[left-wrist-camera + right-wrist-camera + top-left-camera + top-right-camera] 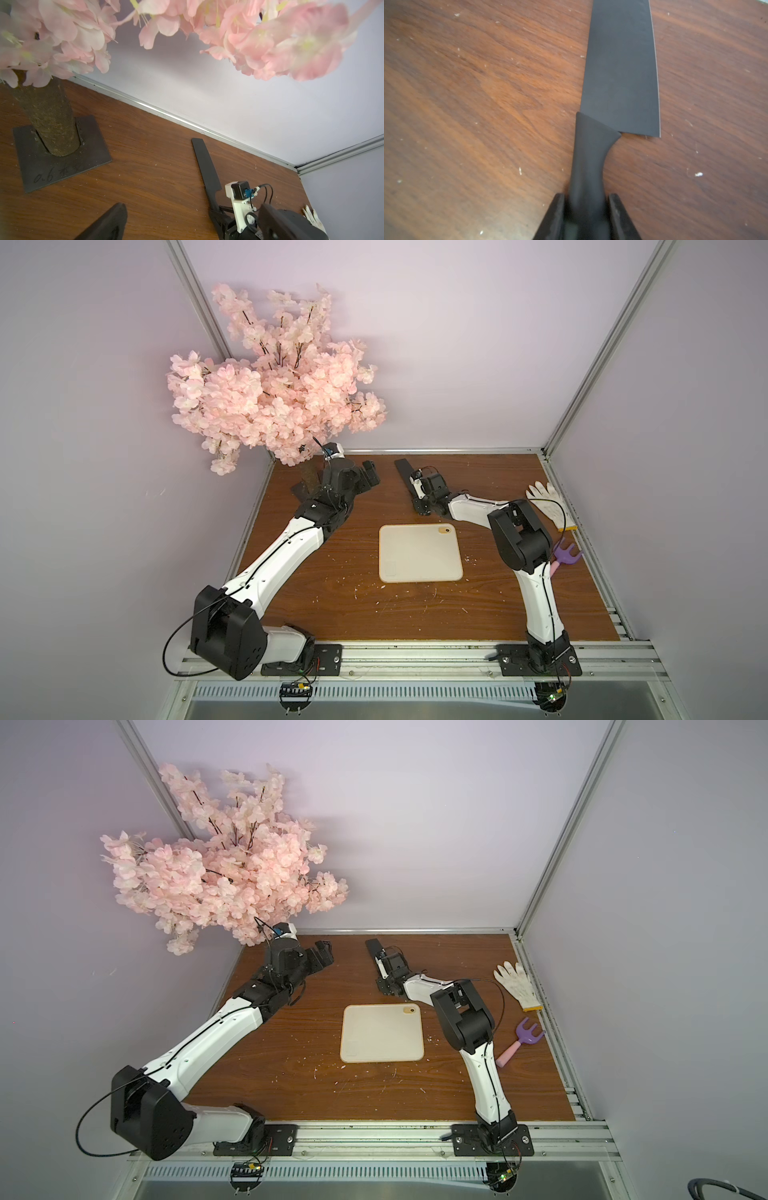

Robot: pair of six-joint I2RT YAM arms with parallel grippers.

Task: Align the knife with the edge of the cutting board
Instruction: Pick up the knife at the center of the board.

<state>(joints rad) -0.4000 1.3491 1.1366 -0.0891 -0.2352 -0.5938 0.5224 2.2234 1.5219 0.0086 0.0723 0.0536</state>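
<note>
The right pincer (586, 197) clamps the knife (620, 72) by its handle.
The cutting board (419, 553) lies behind this pincer, apart from the knife; the handle sits between its jaws, the blade flat on the table (332, 593) straight ahead. Off to its side, the left pincer (371, 475) stands parted.

We read a handwritten "0.6" on the dark base plate (89, 145), at ten o'clock on the table (332, 593); the marks after it were illegible.

One knife (402, 468), one cutting board (419, 556), one white glove (548, 504), one purple toy rake (524, 1039), one pink blossom tree (274, 393), two robot arms (286, 547).
</note>
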